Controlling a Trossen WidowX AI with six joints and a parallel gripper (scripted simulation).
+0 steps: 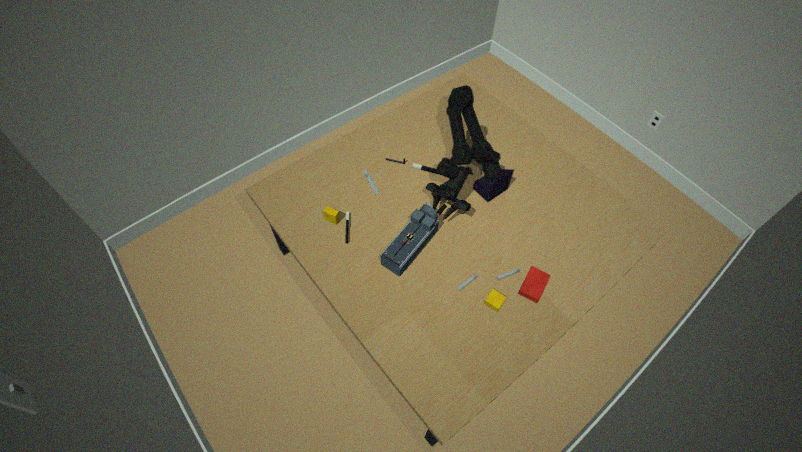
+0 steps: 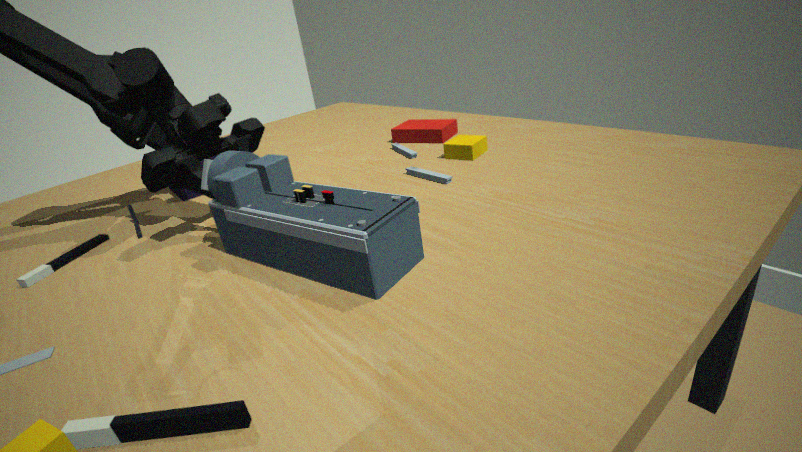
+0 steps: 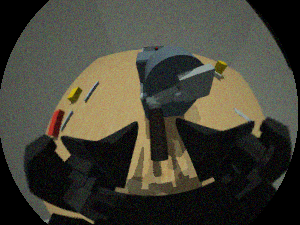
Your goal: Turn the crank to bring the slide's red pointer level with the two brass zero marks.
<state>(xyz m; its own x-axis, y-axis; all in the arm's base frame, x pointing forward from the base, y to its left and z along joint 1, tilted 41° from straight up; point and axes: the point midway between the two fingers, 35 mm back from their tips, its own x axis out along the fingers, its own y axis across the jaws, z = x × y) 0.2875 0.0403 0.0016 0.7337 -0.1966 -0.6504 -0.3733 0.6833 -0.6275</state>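
Observation:
The blue-grey machine (image 1: 403, 258) (image 2: 292, 247) stands on the table. Its red pointer (image 1: 403, 243) (image 2: 327, 196) sits off the two brass marks, on the side away from the crank. One brass mark (image 2: 299, 195) is nearer the exterior camera, the other brass mark (image 2: 307, 189) behind it. The light grey crank arm (image 3: 197, 81) is on the round end, and the dark handle (image 3: 158, 141) sticks out toward the wrist camera. My gripper (image 3: 157, 122) (image 1: 442, 209) is open, partly narrowed, with the handle between its fingers and visible space on both sides. In the exterior view the fingertips are hidden behind the machine.
A red block (image 1: 534, 284) (image 2: 424, 131), a yellow block (image 1: 495, 300) (image 2: 465, 147) and two grey bars lie on one side of the machine. Another yellow block (image 1: 331, 215), black-and-white sticks (image 1: 347, 227) (image 2: 179, 421) and a grey bar (image 1: 371, 182) lie on the other side.

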